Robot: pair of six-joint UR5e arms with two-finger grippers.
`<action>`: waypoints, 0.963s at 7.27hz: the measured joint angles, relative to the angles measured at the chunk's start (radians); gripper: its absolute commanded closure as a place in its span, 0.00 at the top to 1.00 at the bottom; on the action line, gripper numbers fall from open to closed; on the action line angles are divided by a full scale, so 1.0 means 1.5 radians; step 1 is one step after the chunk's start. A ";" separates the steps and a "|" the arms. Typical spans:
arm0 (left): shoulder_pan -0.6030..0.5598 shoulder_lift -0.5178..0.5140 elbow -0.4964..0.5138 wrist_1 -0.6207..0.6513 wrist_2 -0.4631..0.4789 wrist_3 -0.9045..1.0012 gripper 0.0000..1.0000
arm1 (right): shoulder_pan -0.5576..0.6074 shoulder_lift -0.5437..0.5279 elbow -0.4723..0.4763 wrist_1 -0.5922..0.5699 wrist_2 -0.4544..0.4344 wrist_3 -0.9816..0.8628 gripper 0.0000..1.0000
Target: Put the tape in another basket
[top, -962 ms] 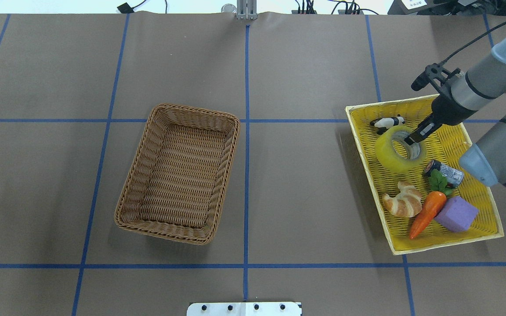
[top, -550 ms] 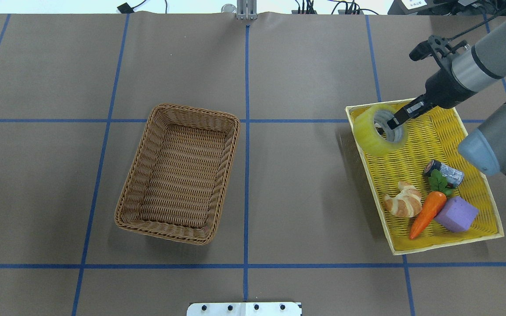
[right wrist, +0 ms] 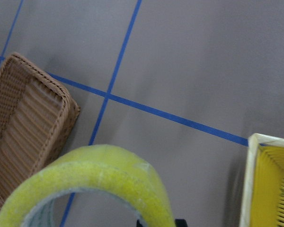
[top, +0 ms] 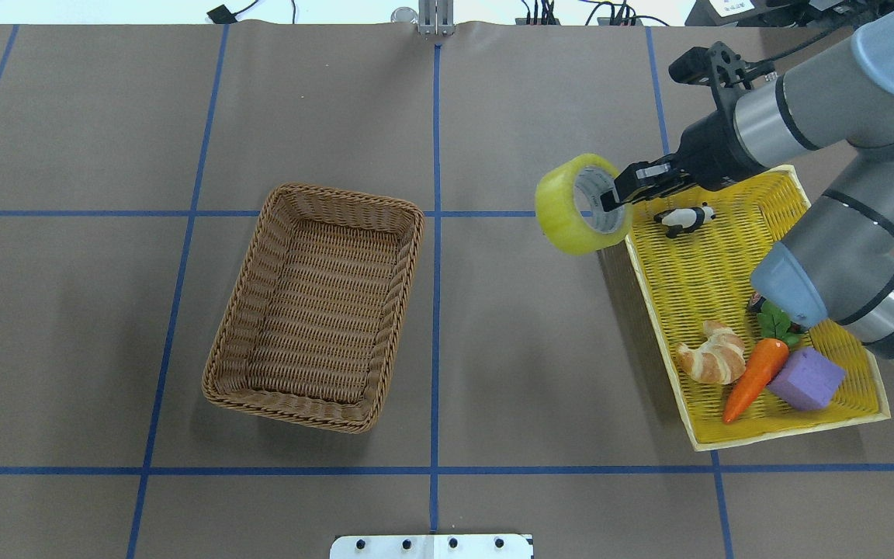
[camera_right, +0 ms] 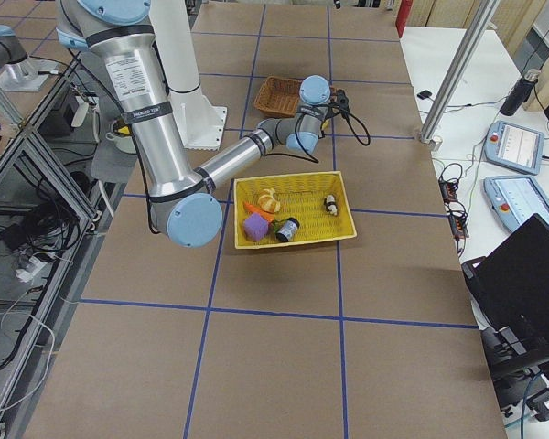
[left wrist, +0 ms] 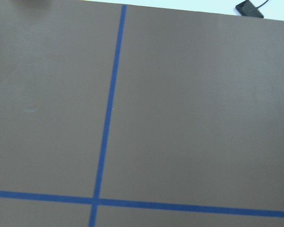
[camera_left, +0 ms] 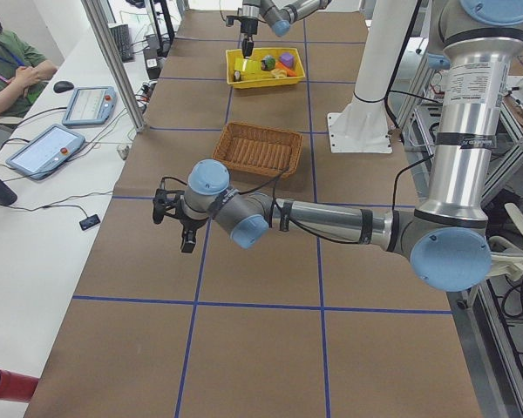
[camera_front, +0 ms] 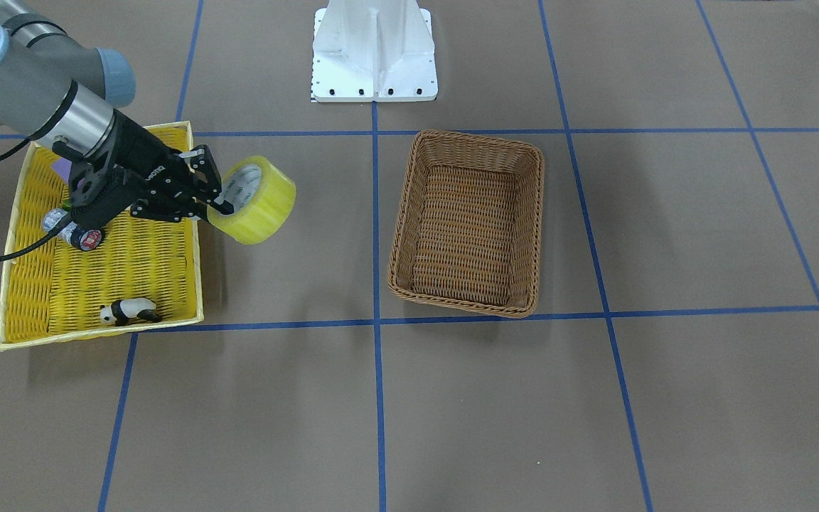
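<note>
Brown counter (top: 493, 349), with blue lines (top: 435, 326) splitting it into big squares. Overhead view, left to right:

- left hand (camera_left: 186, 246): outside the overhead frame and seen clearly only from the left-end camera. It hangs over bare counter, well apart from the brown basket. Its fingers are spread. Its wrist camera shows mostly counter and blue lines.
- brown basket (top: 399, 287): left of the centre line, slightly skewed to the grid, woven floor fully in view. The far-right corner of its rim sits just beside the centre line. Bare counter borders all four sides.
- wide strip of bare counter runs from the brown basket's right rim to the tape.
- tape (top: 563, 208): in the air, tipped on edge, with its hole facing the right hand. It is just outside the yellow basket's far-left corner, over bare counter and well apart from the brown basket.
- right hand (top: 611, 199): clamped on the tape's wall, one finger inside the core. Its arm reaches in from the right, above the yellow basket.
- yellow basket (top: 653, 310): right side, skewed to the grid, left rim facing the open strip. It holds a panda (top: 684, 219) near the far rim. The croissant (top: 715, 355), carrot (top: 753, 376) and purple block (top: 808, 379) are bunched at the near end. A small can (camera_front: 75, 233) is mostly hidden under the arm in the overhead view.
</note>
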 measured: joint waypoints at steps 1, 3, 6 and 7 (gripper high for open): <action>0.034 -0.036 0.002 -0.056 0.000 -0.145 0.98 | -0.029 0.002 0.001 0.067 -0.045 0.092 0.00; 0.109 -0.130 0.006 -0.130 0.000 -0.452 0.98 | -0.109 0.002 0.001 0.231 -0.175 0.310 0.00; 0.180 -0.201 0.005 -0.273 -0.005 -0.790 0.98 | -0.168 0.025 0.008 0.326 -0.261 0.470 0.00; 0.186 -0.210 0.005 -0.330 -0.011 -0.885 0.98 | -0.175 0.029 0.011 0.344 -0.264 0.490 0.00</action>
